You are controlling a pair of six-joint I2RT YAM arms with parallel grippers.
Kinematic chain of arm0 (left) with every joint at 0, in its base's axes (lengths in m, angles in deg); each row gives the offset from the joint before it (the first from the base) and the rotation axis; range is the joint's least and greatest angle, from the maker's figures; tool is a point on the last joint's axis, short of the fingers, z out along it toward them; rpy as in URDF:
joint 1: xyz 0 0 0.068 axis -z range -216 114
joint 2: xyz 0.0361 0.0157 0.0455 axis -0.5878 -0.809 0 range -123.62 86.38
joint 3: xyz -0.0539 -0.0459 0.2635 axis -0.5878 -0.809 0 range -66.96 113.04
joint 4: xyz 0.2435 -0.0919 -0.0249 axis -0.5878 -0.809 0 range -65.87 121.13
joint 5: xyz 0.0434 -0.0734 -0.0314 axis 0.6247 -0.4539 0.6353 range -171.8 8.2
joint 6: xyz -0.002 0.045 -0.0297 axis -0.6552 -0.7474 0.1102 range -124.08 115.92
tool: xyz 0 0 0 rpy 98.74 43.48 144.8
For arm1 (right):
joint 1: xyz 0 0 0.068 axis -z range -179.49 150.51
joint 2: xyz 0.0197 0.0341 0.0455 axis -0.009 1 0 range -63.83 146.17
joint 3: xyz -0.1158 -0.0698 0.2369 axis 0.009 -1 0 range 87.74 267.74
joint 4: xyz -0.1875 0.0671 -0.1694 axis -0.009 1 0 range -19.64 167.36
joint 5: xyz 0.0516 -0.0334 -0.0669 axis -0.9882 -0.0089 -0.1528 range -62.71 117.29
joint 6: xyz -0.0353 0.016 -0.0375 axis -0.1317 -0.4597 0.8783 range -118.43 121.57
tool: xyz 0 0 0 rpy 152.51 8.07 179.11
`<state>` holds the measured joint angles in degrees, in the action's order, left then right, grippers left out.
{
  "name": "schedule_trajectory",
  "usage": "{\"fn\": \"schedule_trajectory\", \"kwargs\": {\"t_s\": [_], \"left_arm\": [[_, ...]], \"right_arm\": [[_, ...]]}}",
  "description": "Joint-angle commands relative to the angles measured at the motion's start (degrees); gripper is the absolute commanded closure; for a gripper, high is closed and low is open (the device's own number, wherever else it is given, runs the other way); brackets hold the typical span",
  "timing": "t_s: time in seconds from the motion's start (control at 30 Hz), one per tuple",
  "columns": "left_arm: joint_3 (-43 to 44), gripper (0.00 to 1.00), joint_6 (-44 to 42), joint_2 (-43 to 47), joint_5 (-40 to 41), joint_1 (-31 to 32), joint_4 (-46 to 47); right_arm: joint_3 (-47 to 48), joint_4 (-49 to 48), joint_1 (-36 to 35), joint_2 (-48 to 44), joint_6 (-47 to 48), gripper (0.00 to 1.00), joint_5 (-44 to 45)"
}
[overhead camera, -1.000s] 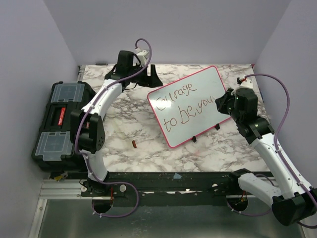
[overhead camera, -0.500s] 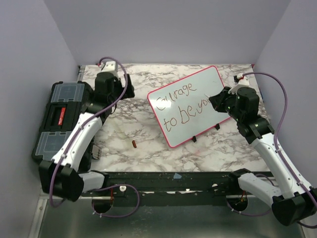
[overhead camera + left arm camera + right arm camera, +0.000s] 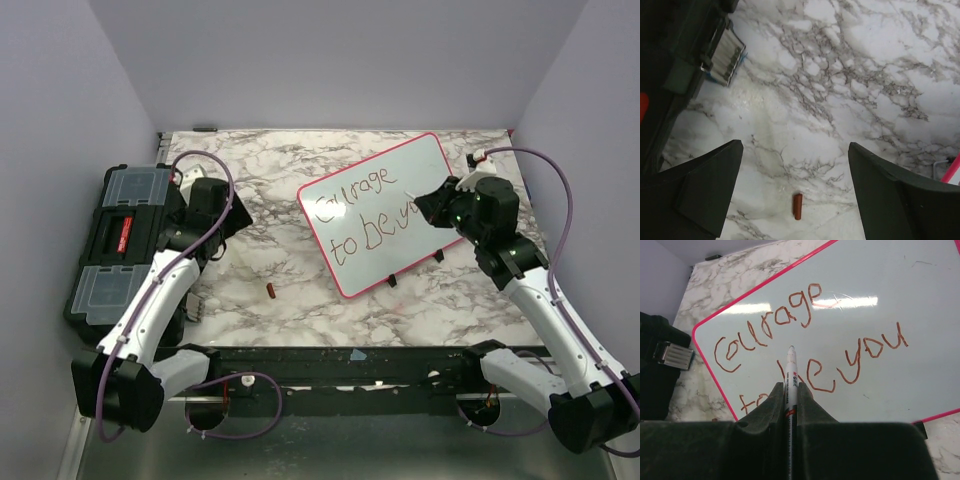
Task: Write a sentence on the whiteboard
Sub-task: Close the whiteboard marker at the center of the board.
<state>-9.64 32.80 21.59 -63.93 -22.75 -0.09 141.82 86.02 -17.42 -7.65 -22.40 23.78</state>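
Observation:
The whiteboard (image 3: 372,200) (image 3: 875,295), white with a pink rim, lies tilted on the marble table, right of centre. The sentence (image 3: 372,222) (image 3: 820,389) is in red-brown marker and reads "Courage to be you" in two lines. My right gripper (image 3: 425,205) (image 3: 791,390) is shut on a white marker (image 3: 790,371), its tip just above the board between the two lines. My left gripper (image 3: 215,235) (image 3: 795,150) hangs open and empty over bare marble beside the toolbox. A small red cap (image 3: 271,290) (image 3: 797,206) lies on the table below its fingers.
A black toolbox (image 3: 120,240) (image 3: 670,60) with clear lid compartments stands at the table's left edge, its ribbed metal latch (image 3: 725,60) (image 3: 675,356) facing the table. Small black clips (image 3: 392,280) sit along the whiteboard's near rim. Grey walls close in left, right and back.
My left arm swung from the table's back edge down to the left beside the toolbox, its jaws opening wider. My right gripper shifted a little left with the marker over the board.

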Motion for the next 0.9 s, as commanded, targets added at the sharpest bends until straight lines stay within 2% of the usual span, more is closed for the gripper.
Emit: {"fn": "schedule_trajectory", "kwargs": {"t_s": [0.0,0.17,0.3,0.53,0.87], "left_arm": [[-5.2,0.13,11.1,3.3,2.8,3.6,-9.5],[-12.0,0.30,19.5,3.9,2.1,9.0,-9.7],[-13.8,0.34,23.2,-0.4,2.2,13.3,-8.9],[-13.0,0.39,24.7,-10.2,0.9,15.2,-7.5],[-14.4,0.42,22.8,-13.4,-2.2,17.5,-3.4]], "right_arm": [[-1.3,-1.5,0.0,-0.5,-0.6,0.99,-1.5],[-2.5,-2.2,0.0,-1.6,-1.1,0.99,-1.9],[-2.7,-2.1,0.0,-2.1,-1.2,0.99,-2.6],[-2.5,-0.7,0.0,-4.2,-0.9,0.99,-2.3],[-3.0,-0.1,0.0,-4.9,-0.6,0.99,-2.1]]}}
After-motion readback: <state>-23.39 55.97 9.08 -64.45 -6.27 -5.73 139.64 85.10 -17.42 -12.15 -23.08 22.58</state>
